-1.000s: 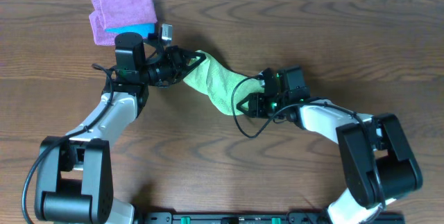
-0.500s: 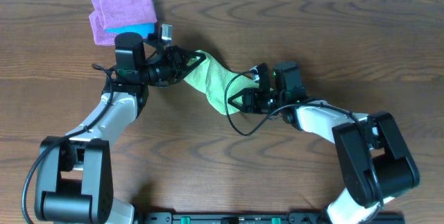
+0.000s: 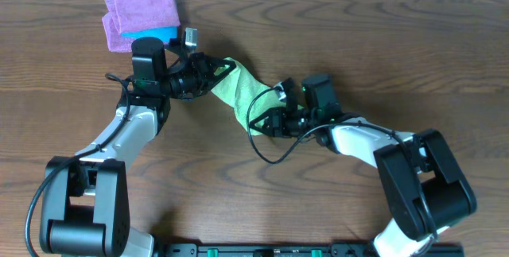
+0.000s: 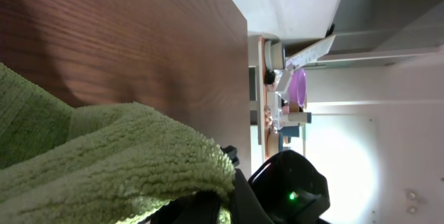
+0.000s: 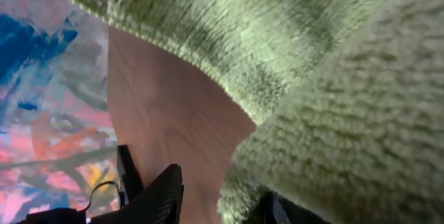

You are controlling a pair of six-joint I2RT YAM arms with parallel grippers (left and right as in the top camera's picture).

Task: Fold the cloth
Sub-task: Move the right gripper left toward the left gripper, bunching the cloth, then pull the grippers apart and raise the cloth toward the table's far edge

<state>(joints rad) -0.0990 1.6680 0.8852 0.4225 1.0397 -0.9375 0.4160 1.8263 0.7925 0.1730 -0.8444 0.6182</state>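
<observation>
The left gripper point(image 3: 223, 72) had its jaws pressed tight on the upper-left end of the cloth point(image 3: 237, 90), which hung bunched in a lime-green band between the two arms near the middle of the table point(image 3: 398, 42). The right gripper point(image 3: 261, 122) had its jaws part-way apart, around the cloth's thick lower-right end. A purple cloth point(image 3: 139, 6) lay over a blue cloth point(image 3: 163, 34) at the far edge, just behind the left arm. Bare wood lay open far right and along the near side.
</observation>
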